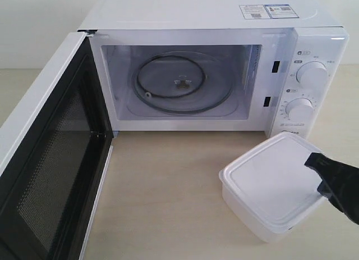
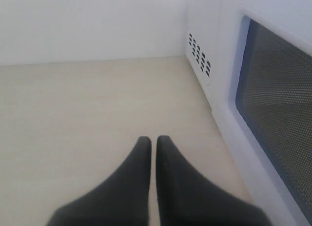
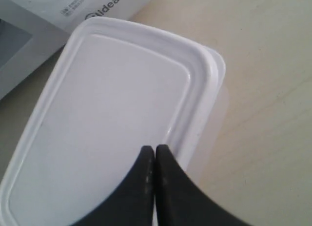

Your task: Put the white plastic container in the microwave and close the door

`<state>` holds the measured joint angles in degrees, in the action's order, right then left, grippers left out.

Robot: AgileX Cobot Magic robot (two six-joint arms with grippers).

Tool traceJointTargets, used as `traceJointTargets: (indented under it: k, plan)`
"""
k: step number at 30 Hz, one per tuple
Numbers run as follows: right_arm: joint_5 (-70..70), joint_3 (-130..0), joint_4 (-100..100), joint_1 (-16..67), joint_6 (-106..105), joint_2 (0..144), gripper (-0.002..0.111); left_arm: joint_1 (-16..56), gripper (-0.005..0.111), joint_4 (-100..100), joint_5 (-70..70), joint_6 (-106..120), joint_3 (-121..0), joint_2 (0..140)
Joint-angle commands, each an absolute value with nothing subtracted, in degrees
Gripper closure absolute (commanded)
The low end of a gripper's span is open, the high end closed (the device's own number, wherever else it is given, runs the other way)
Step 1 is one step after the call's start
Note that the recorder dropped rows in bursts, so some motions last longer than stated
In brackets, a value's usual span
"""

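The white plastic container (image 1: pixel 269 181) looks light and slick (contents hidden), best pinched at its rim by the right gripper (image 3: pixel 155 149), jaws closed and empty.

Pale table (image 1: pixel 162 204) bears microwave (image 1: pixel 196 13), white plastic container (image 1: pixel 269 184).

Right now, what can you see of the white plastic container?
The white plastic container is a translucent-white rectangular box with rounded corners, its flat rimmed lid on. It stands upright on the table, angled, before the dial panel of the microwave, outside the cavity. The shut right end effector sits over its lid edge; contact unclear.
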<state>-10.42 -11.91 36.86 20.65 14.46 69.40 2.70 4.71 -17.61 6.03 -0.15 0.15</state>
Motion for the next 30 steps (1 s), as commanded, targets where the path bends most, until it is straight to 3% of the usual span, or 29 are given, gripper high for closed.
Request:
traceJointTargets:
  k: [1, 10, 21, 30]
  plan:
    - [-4.4, -12.0, 37.2, 20.0, 9.4, 65.8, 0.108, 2.5, 0.102, 5.2, -17.5, 5.6, 0.0, 0.0]
    - [14.5, -12.0, 40.7, 9.3, 3.0, 54.6, 0.108, 2.5, 0.102, 5.2, -17.5, 5.6, 0.0, 0.0]
    - [31.8, -12.0, 67.6, 3.7, -28.7, 53.9, 0.108, 2.5, 0.102, 5.2, -17.5, 5.6, 0.0, 0.0]
    - [45.0, -12.0, 82.9, -3.6, -42.6, 53.8, 0.108, 2.5, 0.102, 5.2, -17.5, 5.6, 0.0, 0.0]
